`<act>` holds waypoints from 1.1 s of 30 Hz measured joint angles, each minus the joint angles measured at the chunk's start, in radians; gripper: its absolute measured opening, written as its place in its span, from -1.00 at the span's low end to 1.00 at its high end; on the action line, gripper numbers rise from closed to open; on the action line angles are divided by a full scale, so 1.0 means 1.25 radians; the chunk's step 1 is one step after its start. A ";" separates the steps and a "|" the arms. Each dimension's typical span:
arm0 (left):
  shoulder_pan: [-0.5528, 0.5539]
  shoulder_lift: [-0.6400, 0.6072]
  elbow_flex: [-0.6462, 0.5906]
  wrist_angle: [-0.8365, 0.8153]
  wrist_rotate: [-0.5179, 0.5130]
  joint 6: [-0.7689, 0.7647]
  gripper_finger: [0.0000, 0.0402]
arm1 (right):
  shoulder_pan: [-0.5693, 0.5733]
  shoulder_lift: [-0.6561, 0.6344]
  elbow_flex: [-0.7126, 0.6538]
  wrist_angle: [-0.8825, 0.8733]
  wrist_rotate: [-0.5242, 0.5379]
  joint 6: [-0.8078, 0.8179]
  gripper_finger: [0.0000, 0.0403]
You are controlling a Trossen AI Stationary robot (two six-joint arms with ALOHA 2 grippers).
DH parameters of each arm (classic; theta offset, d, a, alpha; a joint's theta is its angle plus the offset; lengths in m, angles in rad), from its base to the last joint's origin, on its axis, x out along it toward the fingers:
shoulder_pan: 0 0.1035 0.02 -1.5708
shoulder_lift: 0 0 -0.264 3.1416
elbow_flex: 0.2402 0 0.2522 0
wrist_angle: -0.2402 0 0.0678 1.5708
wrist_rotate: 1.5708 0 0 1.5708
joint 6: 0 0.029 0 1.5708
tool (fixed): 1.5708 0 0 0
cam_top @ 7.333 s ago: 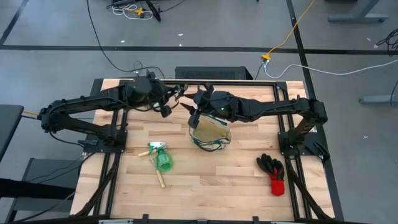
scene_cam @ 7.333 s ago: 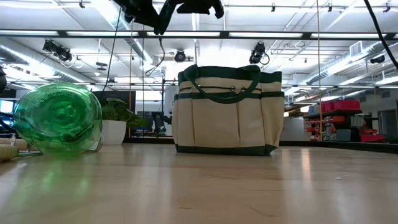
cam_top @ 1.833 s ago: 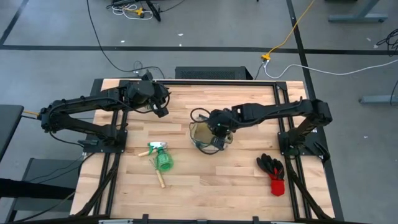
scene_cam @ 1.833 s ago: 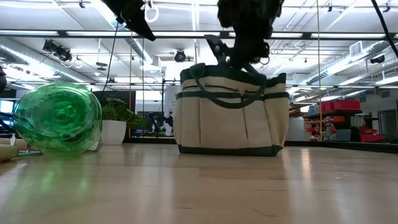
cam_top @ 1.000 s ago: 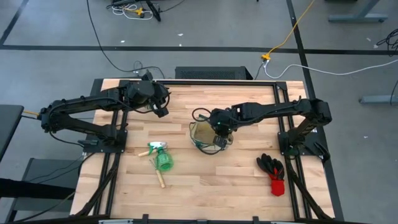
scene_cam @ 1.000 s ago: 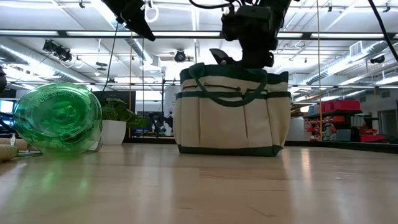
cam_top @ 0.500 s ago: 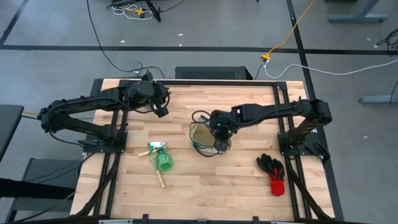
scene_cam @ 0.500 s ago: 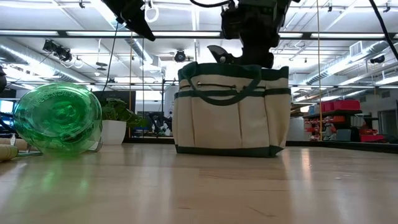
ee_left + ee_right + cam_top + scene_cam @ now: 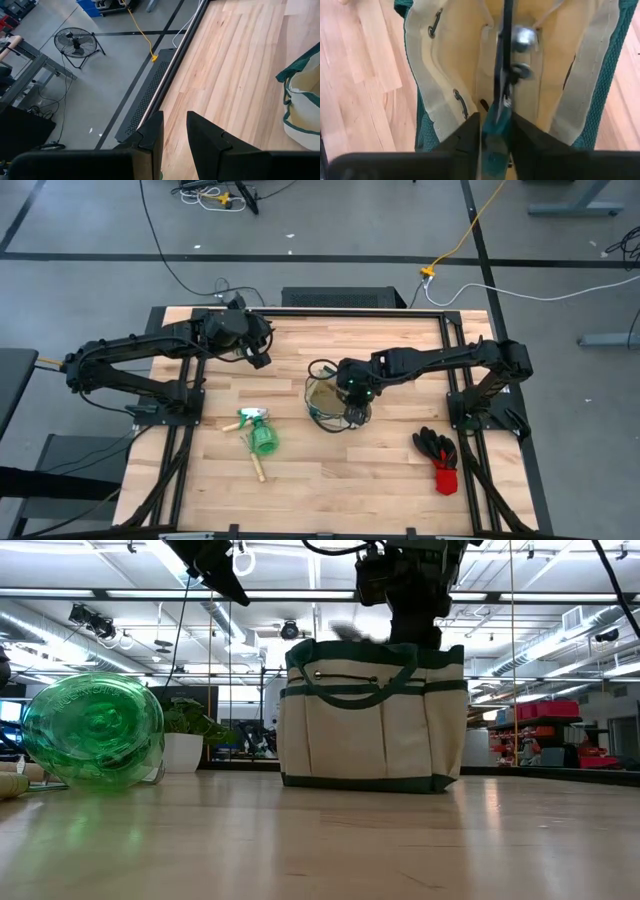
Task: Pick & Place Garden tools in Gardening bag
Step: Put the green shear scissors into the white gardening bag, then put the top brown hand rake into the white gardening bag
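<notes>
The cream gardening bag [image 9: 322, 402] with dark green trim stands upright on its base mid-table [image 9: 372, 720]. My right gripper [image 9: 496, 125] hangs over its open mouth, pointing steeply down, open. The green-handled pruning shears [image 9: 503, 75] are motion-blurred between its fingers, blades toward the bag's inside; their tip shows blurred at the bag's rim [image 9: 350, 632]. A round green bottle [image 9: 264, 440] lies on its side beside a wooden-handled rake [image 9: 258, 470]. Black-and-red gloves [image 9: 440, 455] lie at the right. My left gripper [image 9: 174, 135] waits open and empty near the far left edge.
The green bottle [image 9: 92, 730] fills the near left of the low view. A small potted plant [image 9: 185, 735] shows behind it. Black frame rails [image 9: 470, 410] run along both sides of the table. Bare wood lies between the bag and the near edge.
My right gripper has come down over the bag's mouth and turned steeply downward. The shears' blade has come down to the bag's rim and shows blurred. The bag's top has shifted a little toward the table's left.
</notes>
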 joint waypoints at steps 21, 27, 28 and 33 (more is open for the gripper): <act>0.000 0.000 0.000 -0.119 0.001 -0.011 -0.54 | -0.002 -0.002 0.000 0.005 0.023 -0.020 -0.31; 0.000 0.000 0.000 -0.176 0.097 -0.036 -0.54 | -0.002 -0.002 0.013 0.007 0.023 -0.025 -0.40; 0.000 0.000 0.000 -0.187 0.116 -0.047 -0.54 | -0.002 -0.002 0.018 0.002 0.023 -0.025 -0.41; -0.001 0.000 0.000 -0.265 0.145 -0.089 -0.54 | -0.002 -0.003 0.039 -0.003 0.023 -0.031 -0.46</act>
